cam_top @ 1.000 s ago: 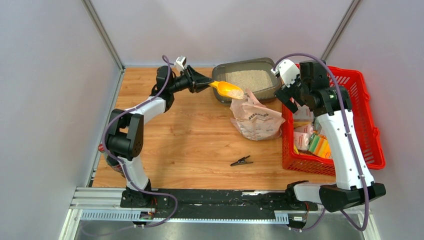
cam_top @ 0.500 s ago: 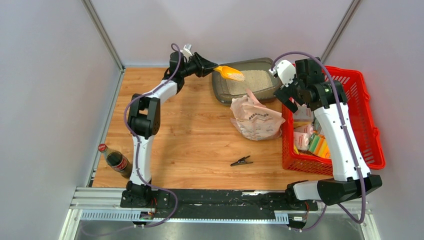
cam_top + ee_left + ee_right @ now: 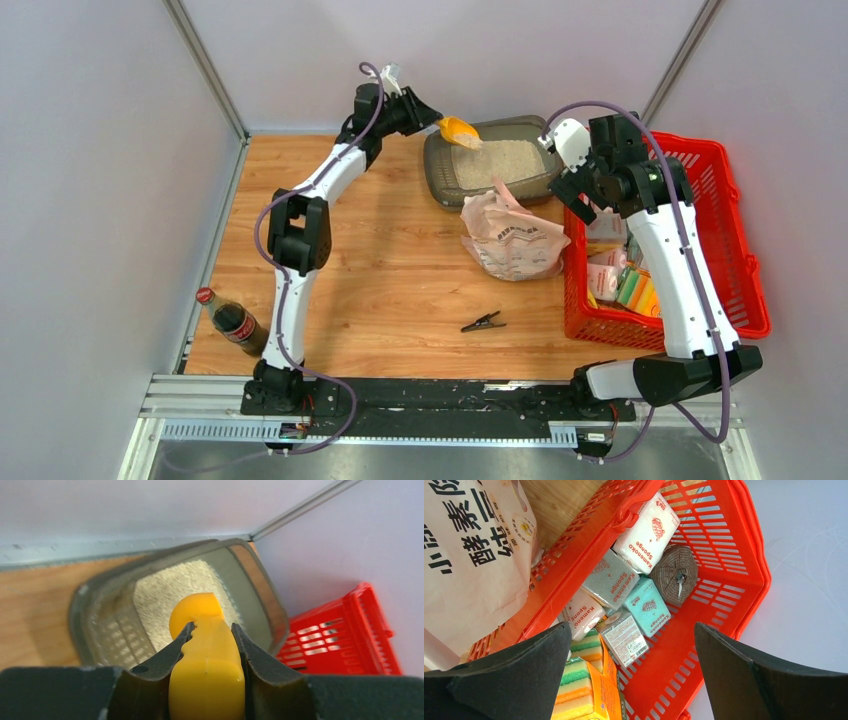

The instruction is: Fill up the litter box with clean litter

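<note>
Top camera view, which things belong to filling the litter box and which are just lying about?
Job: shallow dark grey-brown plastic litter box; pale beige sandy litter; yellow plastic scoop, gripped by left gripper; crumpled pink printed bag, probably litter supply.
Lying about: red mesh plastic basket of sponge packs; black clip; red-capped cola bottle.

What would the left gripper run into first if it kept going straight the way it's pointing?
Most likely the right arm; the yellow scoop that the left gripper holds would touch it first. Depth is hard to judge.
</note>
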You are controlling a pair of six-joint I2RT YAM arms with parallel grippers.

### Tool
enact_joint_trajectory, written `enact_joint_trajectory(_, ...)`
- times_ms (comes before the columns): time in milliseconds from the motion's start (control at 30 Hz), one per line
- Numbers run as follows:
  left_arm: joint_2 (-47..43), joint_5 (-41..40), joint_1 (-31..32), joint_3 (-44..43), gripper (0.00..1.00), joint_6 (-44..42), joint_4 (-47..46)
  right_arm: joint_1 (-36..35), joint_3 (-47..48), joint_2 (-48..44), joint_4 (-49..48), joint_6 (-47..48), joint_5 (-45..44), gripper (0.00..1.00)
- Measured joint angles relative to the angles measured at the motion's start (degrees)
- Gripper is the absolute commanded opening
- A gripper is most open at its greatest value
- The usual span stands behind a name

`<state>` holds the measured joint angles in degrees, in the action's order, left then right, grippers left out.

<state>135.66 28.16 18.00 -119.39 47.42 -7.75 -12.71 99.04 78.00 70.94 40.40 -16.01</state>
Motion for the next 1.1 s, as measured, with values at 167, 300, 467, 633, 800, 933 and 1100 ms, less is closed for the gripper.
enact_joint_trajectory(167, -1.31, -2.73, 0.13, -1.95, 0.00, -12.17, 4.31, -0.02, 0.00, 0.00, -0.02, -0.02, 0.02, 1.00)
enact_joint_trajectory(300, -3.06, -4.87, 0.28, -1.97, 0.00, -21.51, 8.09, -0.02, 0.00, 0.00, -0.37, -0.11, 0.17, 1.00)
enact_joint_trajectory(467, -6.03, -6.23, 0.70, -1.92, 0.00, -30.12, 13.60, -0.17, -0.02, -0.20, -1.68, -0.31, 0.79, 1.00)
enact_joint_trajectory(633, -10.97, -5.53, 2.49, -1.07, 0.00, -36.00, 16.72, -0.24, -0.87, -1.70, -3.06, -0.28, 1.97, 1.00)
enact_joint_trajectory(800, -14.08, -3.80, 6.23, -0.96, 0.00, -38.91, 18.38, -0.24, -1.62, -3.13, -4.24, -0.35, 3.43, 1.00)
enact_joint_trajectory(933, -18.40, -4.72, 8.41, 3.56, 0.00, -41.53, 22.75, -0.26, -1.75, -3.80, -4.42, -0.52, 4.83, 1.00)
enact_joint_trajectory(1100, -33.53, -4.13, 5.35, 22.05, 0.00, -41.99, 27.10, -0.28, -5.33, -8.04, -4.52, -0.98, 7.69, 1.00)
